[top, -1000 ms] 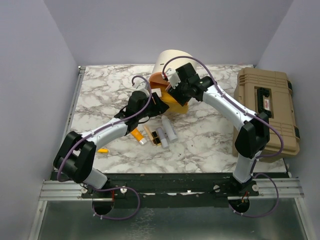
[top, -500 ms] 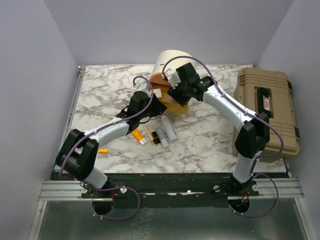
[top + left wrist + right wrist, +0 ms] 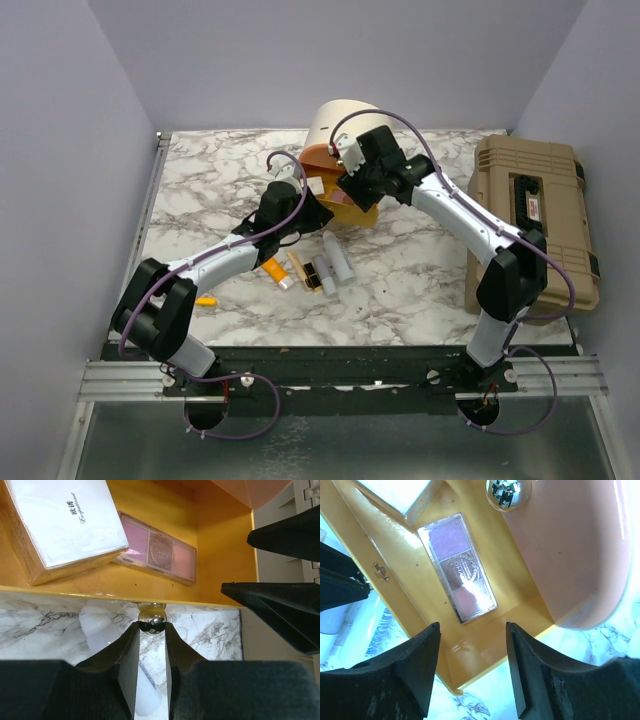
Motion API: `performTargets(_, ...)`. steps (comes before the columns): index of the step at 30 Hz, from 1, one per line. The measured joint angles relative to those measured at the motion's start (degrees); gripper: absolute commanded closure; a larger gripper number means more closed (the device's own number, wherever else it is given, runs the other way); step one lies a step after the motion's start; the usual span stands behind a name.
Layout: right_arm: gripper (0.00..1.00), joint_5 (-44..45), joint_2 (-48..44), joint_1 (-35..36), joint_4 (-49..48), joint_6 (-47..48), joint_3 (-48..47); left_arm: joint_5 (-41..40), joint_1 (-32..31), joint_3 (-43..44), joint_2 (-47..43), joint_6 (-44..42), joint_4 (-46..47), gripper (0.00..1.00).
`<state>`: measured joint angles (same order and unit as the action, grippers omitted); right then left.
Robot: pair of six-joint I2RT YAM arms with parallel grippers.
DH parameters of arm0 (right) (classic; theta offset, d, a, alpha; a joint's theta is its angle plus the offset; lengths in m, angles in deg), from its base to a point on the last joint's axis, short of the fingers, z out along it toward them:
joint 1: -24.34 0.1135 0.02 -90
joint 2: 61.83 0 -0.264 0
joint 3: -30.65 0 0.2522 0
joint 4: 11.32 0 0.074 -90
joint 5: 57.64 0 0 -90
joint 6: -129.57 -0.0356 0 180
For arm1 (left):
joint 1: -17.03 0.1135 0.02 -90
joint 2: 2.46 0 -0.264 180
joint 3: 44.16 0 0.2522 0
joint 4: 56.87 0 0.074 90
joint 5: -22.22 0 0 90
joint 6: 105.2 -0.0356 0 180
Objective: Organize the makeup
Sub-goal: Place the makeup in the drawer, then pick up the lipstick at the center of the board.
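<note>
The flat pink rectangular palette (image 3: 157, 555) lies on the orange floor of the big cream cylindrical case (image 3: 345, 112), just beside a white square compact in clear wrap (image 3: 65, 520). Both count as stowed. On the marbled tabletop (image 3: 200, 190), near the case's open side, we count the rest in a loose row: an orange tube (image 3: 272, 268), gold-black lipsticks (image 3: 314, 276) and white tubes (image 3: 341, 262).

The left pincer (image 3: 151, 626) is narrow, its fingers pressed on both sides of a small round-ended chrome-and-black piece (image 3: 151, 620) right at the case's front rim. It is the knob on the front of the case's drawer. The right pincer (image 3: 472, 627) stands wide and holds nothing, hanging over the palette inside the case.

Our reading: the step in hand is holding the drawer open by its knob, with several items left outside. The next move calls for moving the right pincer away from over the drawer while the left stays at the knob. The right pincer still crowds the opening. A tan hard toolbox (image 3: 530, 215) sits well apart to the right.
</note>
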<state>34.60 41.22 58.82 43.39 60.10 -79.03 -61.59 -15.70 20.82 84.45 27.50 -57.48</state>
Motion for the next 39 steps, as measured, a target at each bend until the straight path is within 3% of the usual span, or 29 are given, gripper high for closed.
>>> performTargets(8, 0.38, 0.46, -3.89, 0.02, -3.69, -4.83, 2.73, 0.02, -0.02, 0.52, -0.02, -0.44, -0.94, 1.0)
performTargets(17, 0.37, 8.0, -4.17, -0.07, -10.75, -14.56, 3.76, 0.0, -0.02, 0.52, -0.52, -1.01, -1.77, 1.0)
performTargets(30, 0.36, 8.0, -4.22, -2.91, -15.72, -25.2, 6.73, 1.03, -0.04, 0.5, -1.44, -1.84, -2.73, 0.99)
performTargets(32, 0.36, 7.91, -4.22, -3.54, -16.11, -27.21, 6.69, 1.36, -0.15, 0.5, -1.49, -1.86, -2.6, 0.87)
performTargets(33, 0.36, 7.56, -4.22, -3.82, -16.06, -28.33, 6.64, 1.36, -0.26, 0.5, -1.49, -1.79, -2.58, 0.74)
performTargets(35, 0.36, 6.69, -4.22, -4.02, -16.02, -29.83, 6.54, 1.33, -0.42, 0.42, -1.49, -1.4, -2.51, 0.58)
performTargets(37, 0.36, 5.53, -4.22, -4.2, -16.11, -31.08, 6.49, 1.33, -0.42, 0.39, -1.49, -0.81, -2.43, 0.5)
performTargets(39, 0.36, 4.39, -4.22, -4.22, -16.09, -31.78, 6.49, 1.27, -0.46, 0.39, -1.49, -0.48, -2.01, 0.49)
